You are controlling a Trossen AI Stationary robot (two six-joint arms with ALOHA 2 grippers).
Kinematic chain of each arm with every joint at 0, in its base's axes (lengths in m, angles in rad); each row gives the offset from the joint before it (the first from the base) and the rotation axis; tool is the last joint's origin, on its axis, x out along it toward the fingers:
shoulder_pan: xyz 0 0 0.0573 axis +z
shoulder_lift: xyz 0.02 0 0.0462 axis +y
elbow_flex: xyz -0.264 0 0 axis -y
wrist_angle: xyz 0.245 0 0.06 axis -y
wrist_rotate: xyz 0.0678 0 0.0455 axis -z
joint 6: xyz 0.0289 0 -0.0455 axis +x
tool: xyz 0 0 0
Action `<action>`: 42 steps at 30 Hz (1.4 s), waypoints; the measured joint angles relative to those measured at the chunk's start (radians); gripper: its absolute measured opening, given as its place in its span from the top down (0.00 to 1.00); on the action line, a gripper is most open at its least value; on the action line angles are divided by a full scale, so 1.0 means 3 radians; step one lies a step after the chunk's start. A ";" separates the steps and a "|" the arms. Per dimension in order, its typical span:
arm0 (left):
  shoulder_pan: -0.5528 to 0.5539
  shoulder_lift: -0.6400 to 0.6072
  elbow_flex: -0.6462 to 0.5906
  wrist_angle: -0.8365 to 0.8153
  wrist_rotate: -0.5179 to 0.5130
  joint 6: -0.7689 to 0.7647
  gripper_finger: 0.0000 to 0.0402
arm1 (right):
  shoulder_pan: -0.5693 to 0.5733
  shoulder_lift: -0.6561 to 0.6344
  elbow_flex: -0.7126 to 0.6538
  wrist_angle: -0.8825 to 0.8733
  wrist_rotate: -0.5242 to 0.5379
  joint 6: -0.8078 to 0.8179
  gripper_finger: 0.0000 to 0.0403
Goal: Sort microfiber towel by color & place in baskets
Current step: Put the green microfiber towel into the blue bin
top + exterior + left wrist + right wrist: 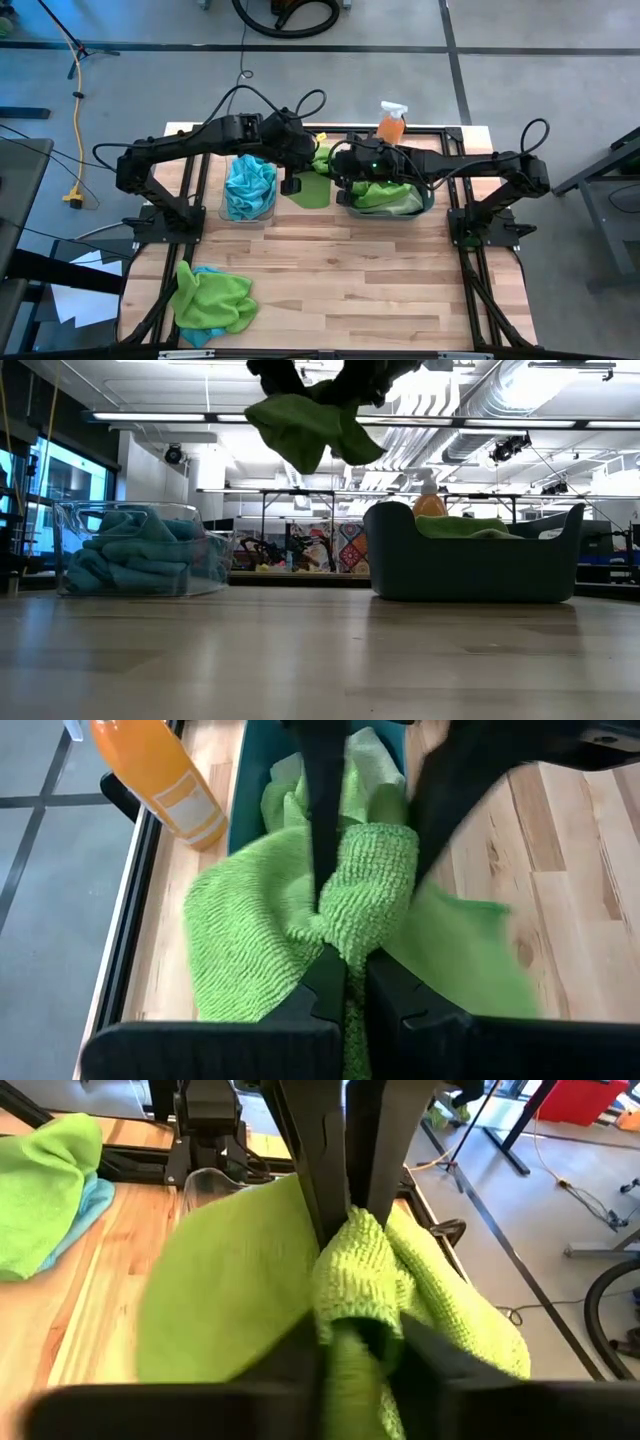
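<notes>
Green microfiber towel (308, 188) hangs in the air between the clear basket (248, 190) and the dark teal-grey tub (385, 196), and we find both grippers on it. In its wrist view the left gripper (345, 982) is pressed together on a bunched fold of the cloth. The right gripper (360, 1330) meets it from the tub side and pinches the same bunch, as its wrist view shows. We judge this a handover, with the towel bound for the tub, which already holds green cloth; the clear basket holds teal towels (249, 183).

Our concerns are these. If both grippers hold while the arms part, the cloth will stretch or tear free of one grip. If the left lets go before the right grip is secure, the towel will drop onto the desk (340, 270) short of the tub. The loose tail hanging below the grip may also drag over the tub's near rim, or brush the orange spray bottle (391, 124) just behind the tub and tip it.

One more heap of green and teal towels (211, 297) lies well away from the tub, near the desk's front corner on the left arm's side. We note a pale, bare, wood-plank desk. Beyond it the low view shows a workshop with ceiling ducts, strip lights and further benches.
</notes>
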 joint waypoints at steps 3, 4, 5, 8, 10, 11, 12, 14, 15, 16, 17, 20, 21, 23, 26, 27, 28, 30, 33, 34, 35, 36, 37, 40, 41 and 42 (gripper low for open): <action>0.0001 0.0000 0.0000 -0.0003 0.0000 0.0000 1.00 | 0.0000 0.0000 0.0000 -0.0008 -0.0001 0.0012 0.95; 0.0001 0.0000 0.0000 -0.0003 0.0000 0.0000 0.99 | 0.0000 0.0000 0.0000 -0.0006 -0.0002 0.0016 0.96; 0.0001 0.0000 0.0000 -0.0001 0.0002 0.0000 0.99 | 0.0000 0.0000 0.0000 -0.0006 -0.0011 0.0031 0.95; 0.0001 0.0000 0.0000 -0.0003 0.0001 -0.0001 0.99 | -0.0001 -0.0001 0.0000 -0.0008 -0.0024 0.0076 0.96; 0.0001 0.0000 0.0000 -0.0003 0.0001 0.0000 0.99 | -0.0001 -0.0003 0.0000 -0.0009 -0.0027 0.0075 0.98; 0.0001 0.0000 0.0000 -0.0003 0.0001 0.0009 0.99 | -0.0001 -0.0003 0.0000 -0.0009 -0.0028 0.0075 0.98; 0.0001 0.0000 0.0000 -0.0001 0.0001 0.0025 0.98 | -0.0001 -0.0003 0.0000 -0.0009 -0.0030 0.0075 0.98; 0.0001 -0.0001 0.0004 -0.0002 0.0003 0.0030 0.96 | -0.0001 -0.0003 0.0000 -0.0009 -0.0038 0.0075 0.99; 0.0003 -0.0007 0.0018 -0.0018 0.0002 0.0027 0.94 | -0.0001 -0.0003 0.0000 -0.0007 -0.0040 0.0075 0.99; 0.0012 -0.0015 0.0039 -0.0031 0.0006 0.0019 0.91 | -0.0001 -0.0003 0.0001 -0.0005 -0.0044 0.0075 0.99; 0.0026 -0.0025 0.0065 -0.0040 0.0014 0.0016 0.88 | -0.0001 -0.0004 0.0000 -0.0005 -0.0047 0.0075 0.99; 0.0073 -0.0101 0.0113 -0.0125 0.0008 -0.0071 0.77 | -0.0005 -0.0004 0.0000 -0.0024 -0.0051 0.0028 0.99; 0.0079 -0.0136 0.0114 -0.0170 0.0001 -0.0097 0.74 | -0.0012 -0.0004 0.0000 -0.0023 -0.0052 0.0018 0.99; 0.0101 -0.0208 0.0114 -0.0362 -0.0021 -0.0117 0.67 | -0.0035 -0.0021 0.0000 -0.0034 -0.0052 0.0020 0.99; 0.0186 -0.0364 0.0114 -0.0715 -0.0034 -0.0135 0.60 | -0.0098 -0.0125 0.0000 -0.0141 -0.0047 0.0026 1.00; 0.0227 -0.0423 0.0114 -0.0807 -0.0046 -0.0195 0.58 | -0.0120 -0.0183 0.0000 -0.0201 -0.0019 0.0052 1.00; 0.0270 -0.0476 0.0114 -0.0859 -0.0054 -0.0267 0.57 | -0.0146 -0.0241 0.0000 -0.0287 0.0016 0.0091 1.00; 0.0357 -0.0610 0.0044 -0.0831 -0.0069 -0.0374 0.56 | -0.0193 -0.0386 0.0000 -0.0516 0.0075 0.0187 1.00; 0.0455 -0.0878 -0.0202 -0.0591 -0.0019 -0.0457 0.56 | -0.0231 -0.0624 0.0000 -0.0988 0.0236 0.0354 1.00; 0.0478 -0.0974 -0.0332 -0.0439 -0.0010 -0.0497 0.56 | -0.0233 -0.0700 0.0000 -0.1183 0.0301 0.0424 1.00; 0.0499 -0.1080 -0.0477 -0.0274 -0.0011 -0.0529 0.56 | -0.0237 -0.0773 0.0000 -0.1351 0.0352 0.0507 1.00; 0.0515 -0.1189 -0.0635 -0.0096 -0.0005 -0.0573 0.56 | -0.0237 -0.0841 -0.0001 -0.1516 0.0400 0.0603 1.00; 0.0528 -0.1294 -0.0807 0.0100 -0.0003 -0.0621 0.56 | -0.0237 -0.0910 -0.0011 -0.1658 0.0436 0.0717 1.00; 0.0534 -0.1598 -0.1309 0.0723 -0.0001 -0.0816 0.56 | -0.0237 -0.1139 -0.0146 -0.1874 0.0476 0.1025 1.00; 0.0533 -0.1683 -0.1455 0.0897 0.0000 -0.0887 0.56 | -0.0235 -0.1214 -0.0221 -0.1904 0.0487 0.1134 1.00; 0.0531 -0.1752 -0.1582 0.1050 0.0001 -0.0964 0.56 | -0.0235 -0.1288 -0.0304 -0.1908 0.0490 0.1265 1.00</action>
